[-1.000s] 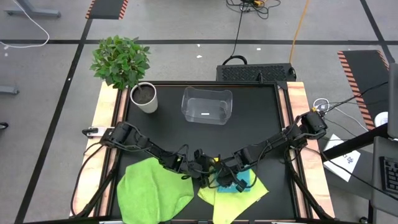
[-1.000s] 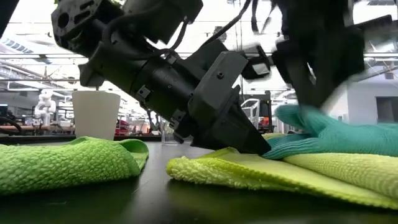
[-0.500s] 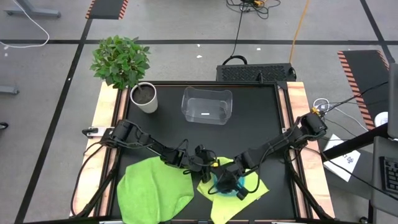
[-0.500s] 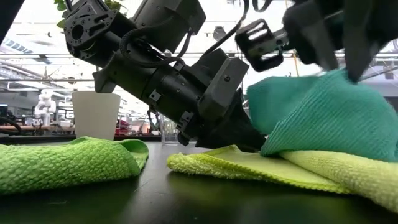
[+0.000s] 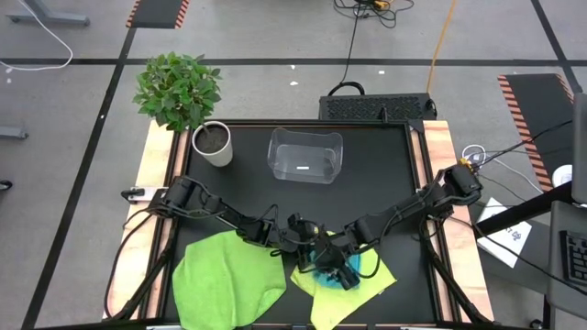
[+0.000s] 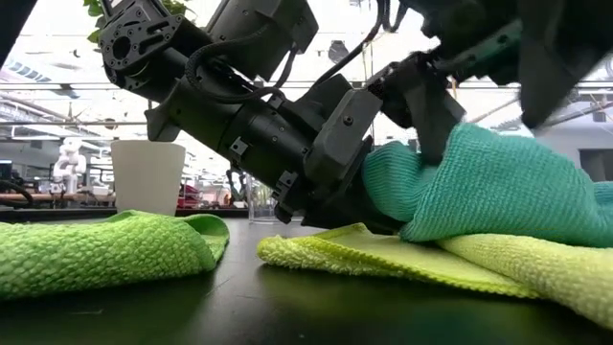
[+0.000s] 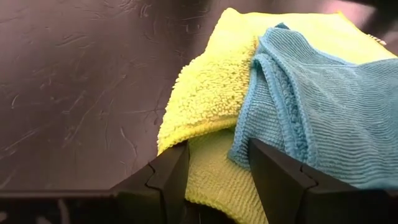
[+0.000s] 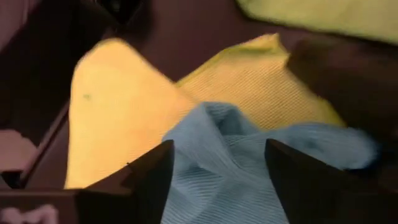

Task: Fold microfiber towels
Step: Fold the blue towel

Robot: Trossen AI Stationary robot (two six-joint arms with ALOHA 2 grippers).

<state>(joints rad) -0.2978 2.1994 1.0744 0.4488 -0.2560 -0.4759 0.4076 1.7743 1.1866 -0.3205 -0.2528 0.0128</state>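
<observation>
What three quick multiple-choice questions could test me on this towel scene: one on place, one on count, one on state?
1. Where does the blue towel lie?
A. in the bin
B. on the yellow towel
C. on the plant pot

2. How many towels are on the table?
A. one
B. two
C. three

3. How is the right claw?
A. open
B. shut on the bin
C. shut on the pot

Answers:
1 B: the blue towel sits bunched atop the yellow towel.
2 C: green towel, yellow and blue.
3 A: its fingers stand apart over the blue cloth.
</observation>
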